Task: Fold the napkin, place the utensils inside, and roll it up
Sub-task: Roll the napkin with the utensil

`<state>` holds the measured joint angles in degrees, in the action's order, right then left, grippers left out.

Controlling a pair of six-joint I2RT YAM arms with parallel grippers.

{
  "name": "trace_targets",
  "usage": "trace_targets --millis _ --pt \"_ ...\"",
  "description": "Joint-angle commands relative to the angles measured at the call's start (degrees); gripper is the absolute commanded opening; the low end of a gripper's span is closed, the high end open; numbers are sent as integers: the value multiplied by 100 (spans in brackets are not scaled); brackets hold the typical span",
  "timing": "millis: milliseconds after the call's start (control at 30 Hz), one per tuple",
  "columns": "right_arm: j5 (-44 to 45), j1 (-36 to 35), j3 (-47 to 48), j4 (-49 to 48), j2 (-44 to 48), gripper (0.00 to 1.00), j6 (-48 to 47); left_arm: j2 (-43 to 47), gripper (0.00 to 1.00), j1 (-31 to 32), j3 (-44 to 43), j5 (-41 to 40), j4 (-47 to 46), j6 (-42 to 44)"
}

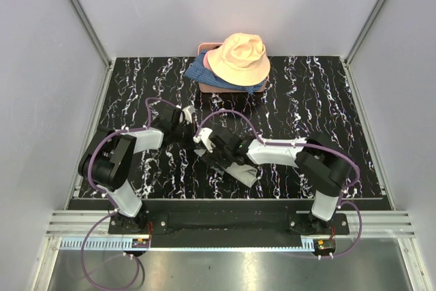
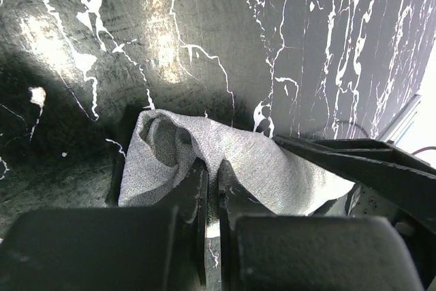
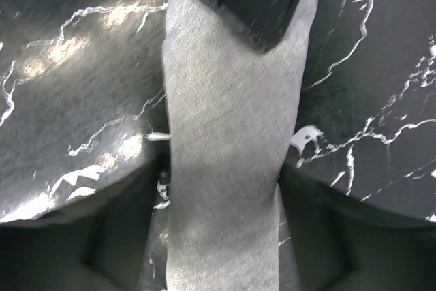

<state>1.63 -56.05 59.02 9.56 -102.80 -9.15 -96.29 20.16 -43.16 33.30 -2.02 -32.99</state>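
Observation:
The light-grey napkin is bunched into a narrow strip on the black marbled table, mostly hidden under my right arm in the top view. My left gripper is shut on a raised fold of the napkin; in the left wrist view its fingertips pinch the cloth between them. My right gripper straddles the strip, and both fingers flank its edges at mid-length. The napkin runs lengthwise through the right wrist view. No copper-brown utensils show in any view.
A peach bucket hat sits on blue patterned fabric over a pink tray at the table's back middle. Grey walls close in the left, right and back. The two arms meet near the table's middle.

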Motion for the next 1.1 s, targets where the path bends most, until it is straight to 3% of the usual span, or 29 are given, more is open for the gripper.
trace_targets --millis 0,100,200,433,567,900,1067 --pt "321 50 267 177 -336 67 -9 -48 3 -48 -193 -17 0 135" --pt "-48 234 355 388 -486 52 229 83 17 -100 -202 -8 -61 100" --pt "-697 453 355 485 -574 44 448 276 31 -205 -228 1 -35 56" --pt "-1375 1043 382 573 -802 40 1114 1103 56 -592 -281 -174 193 3" --pt "-885 1219 452 564 -820 40 1494 1612 69 -663 -360 -376 658 47" --pt "723 1404 768 573 -1022 42 2312 2755 79 -900 -518 -553 1643 416" --pt "936 1465 953 617 -1128 49 2435 3142 80 -1032 -536 -298 2038 600"
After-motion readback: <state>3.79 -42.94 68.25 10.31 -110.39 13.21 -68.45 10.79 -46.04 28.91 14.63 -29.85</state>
